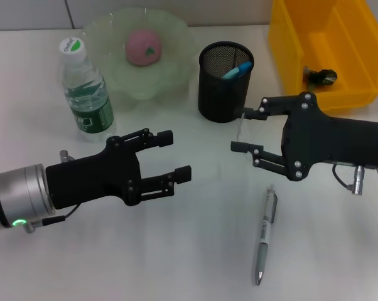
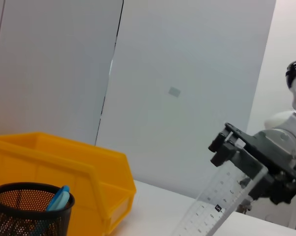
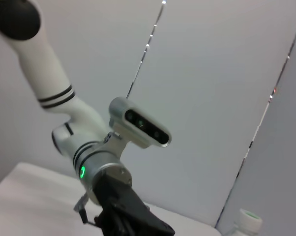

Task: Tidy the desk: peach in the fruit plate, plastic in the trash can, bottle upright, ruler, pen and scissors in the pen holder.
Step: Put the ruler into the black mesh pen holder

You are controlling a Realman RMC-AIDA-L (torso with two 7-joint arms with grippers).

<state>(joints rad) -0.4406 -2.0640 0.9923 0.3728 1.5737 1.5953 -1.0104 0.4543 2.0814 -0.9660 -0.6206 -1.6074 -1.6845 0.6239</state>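
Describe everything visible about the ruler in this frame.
The ruler is a clear plastic strip with fine printed graduations and a small dark mark. It is held off the desk in the right hand, tilted, its free end slanting down toward the black mesh pen holder. In the head view it is nearly invisible, a faint glassy strip beside the holder.

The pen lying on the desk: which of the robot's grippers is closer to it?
The right. The right gripper hovers just beyond the pen, holding a clear ruler; the left gripper hangs open, farther off to the pen's left.
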